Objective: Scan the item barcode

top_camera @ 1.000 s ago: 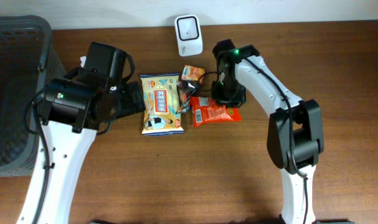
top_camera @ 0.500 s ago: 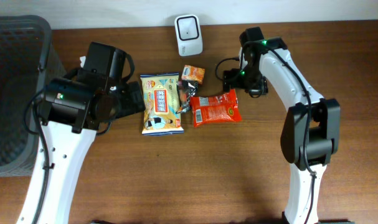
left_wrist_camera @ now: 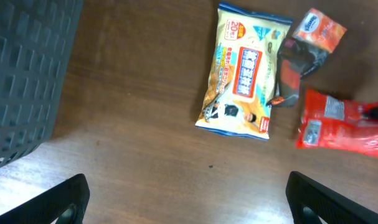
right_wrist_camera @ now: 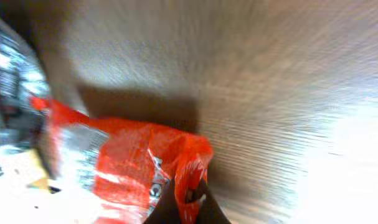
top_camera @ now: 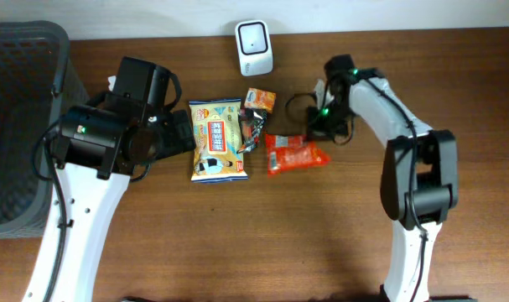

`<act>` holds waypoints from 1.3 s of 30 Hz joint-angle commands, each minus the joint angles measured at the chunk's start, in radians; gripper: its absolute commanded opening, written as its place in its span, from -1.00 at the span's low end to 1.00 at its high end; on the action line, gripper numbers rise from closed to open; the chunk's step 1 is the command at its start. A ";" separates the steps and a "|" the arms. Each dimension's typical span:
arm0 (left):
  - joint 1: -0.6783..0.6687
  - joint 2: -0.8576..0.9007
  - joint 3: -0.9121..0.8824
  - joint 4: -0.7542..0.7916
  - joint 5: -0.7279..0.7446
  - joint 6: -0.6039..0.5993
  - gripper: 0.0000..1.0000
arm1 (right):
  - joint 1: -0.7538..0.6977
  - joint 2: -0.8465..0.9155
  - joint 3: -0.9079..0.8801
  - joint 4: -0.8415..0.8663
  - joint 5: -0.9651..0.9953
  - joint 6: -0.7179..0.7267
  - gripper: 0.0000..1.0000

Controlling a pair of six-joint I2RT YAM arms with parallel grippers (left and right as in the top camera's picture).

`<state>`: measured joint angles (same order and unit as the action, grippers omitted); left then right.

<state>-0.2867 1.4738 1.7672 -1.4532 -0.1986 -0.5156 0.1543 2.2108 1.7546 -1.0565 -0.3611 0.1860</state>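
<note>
Currently right arm is angling down, right gripper (right_wrist_camera: 189, 200) pinching the red packet (right_wrist_camera: 123, 165) by a corner; left gripper (left_wrist_camera: 189, 202) is hovering wide open.

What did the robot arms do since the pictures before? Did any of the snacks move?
The right end effector swung off to the right, then came back and pinched shut on the right end of the red packet, which slid slightly right. The left end effector stayed open in place; the wipes pack, small orange packet, white scanner and basket did not move.
</note>
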 commanded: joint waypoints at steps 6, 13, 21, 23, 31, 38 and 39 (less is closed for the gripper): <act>0.002 -0.006 0.004 0.000 0.000 0.008 0.98 | 0.050 -0.195 0.335 -0.330 0.797 0.192 -0.92; 0.002 -0.006 0.004 0.000 0.000 0.008 0.98 | 0.088 -0.190 0.041 -0.361 1.179 0.533 -0.92; 0.002 -0.006 0.004 0.000 0.000 0.008 0.98 | 0.357 -0.187 -0.132 -0.056 0.806 0.533 -0.67; 0.002 -0.006 0.004 0.000 0.000 0.008 0.98 | 0.417 -0.187 -0.131 -0.013 0.705 0.533 -0.12; 0.002 -0.006 0.004 0.000 0.000 0.008 0.98 | 0.137 -0.190 0.072 -0.239 0.124 0.522 0.61; 0.002 -0.006 0.004 0.000 0.000 0.008 0.98 | 0.146 -0.188 -0.158 -0.143 0.265 1.341 0.72; 0.002 -0.006 0.004 0.000 0.000 0.008 0.98 | 0.147 -0.188 -0.231 -0.070 0.265 1.409 0.71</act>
<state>-0.2867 1.4738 1.7668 -1.4536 -0.1986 -0.5159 0.2928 2.0293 1.5909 -1.1786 -0.1215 1.4433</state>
